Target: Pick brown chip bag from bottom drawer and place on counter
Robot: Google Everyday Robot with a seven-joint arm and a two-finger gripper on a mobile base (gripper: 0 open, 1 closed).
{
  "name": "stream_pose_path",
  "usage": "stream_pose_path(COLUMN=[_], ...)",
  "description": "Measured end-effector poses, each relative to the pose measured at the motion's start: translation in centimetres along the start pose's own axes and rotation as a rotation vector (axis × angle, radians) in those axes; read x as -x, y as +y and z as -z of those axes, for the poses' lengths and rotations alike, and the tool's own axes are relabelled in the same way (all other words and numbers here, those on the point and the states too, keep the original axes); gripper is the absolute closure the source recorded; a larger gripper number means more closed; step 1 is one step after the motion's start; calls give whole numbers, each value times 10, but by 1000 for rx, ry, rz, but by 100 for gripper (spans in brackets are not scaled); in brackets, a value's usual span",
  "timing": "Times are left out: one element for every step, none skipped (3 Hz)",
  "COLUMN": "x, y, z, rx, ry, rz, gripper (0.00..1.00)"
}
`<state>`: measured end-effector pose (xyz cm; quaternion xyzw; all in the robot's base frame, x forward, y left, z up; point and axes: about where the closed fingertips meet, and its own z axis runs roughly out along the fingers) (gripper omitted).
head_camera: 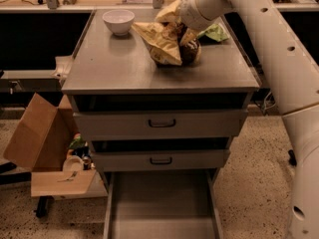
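Note:
The brown chip bag, dark brown with pale yellow ends, rests on the counter near its back right. My gripper is at the top of the bag, mostly hidden behind it and the white arm. The bottom drawer is pulled out below, and its grey floor shows nothing in it.
A white bowl stands at the counter's back left. A small green bag lies at the back right behind the arm. Two shut drawers with black handles sit above the open one. An open cardboard box with clutter stands at the left.

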<state>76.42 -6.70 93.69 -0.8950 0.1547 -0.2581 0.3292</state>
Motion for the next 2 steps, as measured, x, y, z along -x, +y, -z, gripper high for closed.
stream_pose_path(x=[-3,-6], y=[1,0], z=[-1,3], rx=[7,11], ry=[-2,3], rz=[-3,1], gripper=[0,0])
